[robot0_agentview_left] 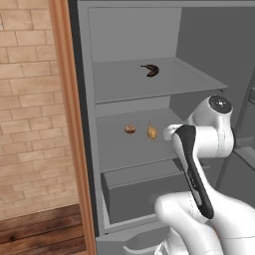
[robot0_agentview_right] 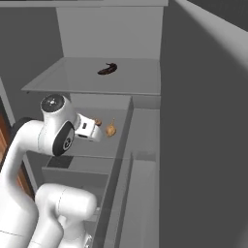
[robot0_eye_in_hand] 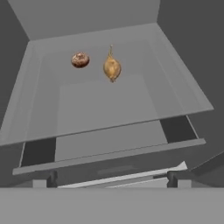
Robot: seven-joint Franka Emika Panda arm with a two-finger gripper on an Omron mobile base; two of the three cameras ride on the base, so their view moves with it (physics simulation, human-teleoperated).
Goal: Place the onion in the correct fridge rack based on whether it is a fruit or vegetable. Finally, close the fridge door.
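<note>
The onion (robot0_eye_in_hand: 112, 67), a golden-brown bulb with a thin stem tip, lies on the middle fridge rack (robot0_eye_in_hand: 100, 105), toward the back. It also shows on that rack (robot0_agentview_left: 124, 149) as the onion (robot0_agentview_left: 152, 132) and as the onion (robot0_agentview_right: 111, 130). My gripper (robot0_eye_in_hand: 112, 180) is open and holds nothing. It hangs in front of the rack's front edge, well short of the onion. The white hand (robot0_agentview_right: 88, 130) reaches in from the right. The fridge door (robot0_agentview_right: 203, 145) stands open on the right.
A rounder brown item (robot0_eye_in_hand: 80, 60) lies just left of the onion. A dark curved item (robot0_agentview_left: 150, 70) rests on the upper shelf (robot0_agentview_left: 164, 84). The grey drawer box (robot0_agentview_left: 144, 191) sits below the rack. A wooden frame (robot0_agentview_left: 69, 124) and a brick wall stand to the left.
</note>
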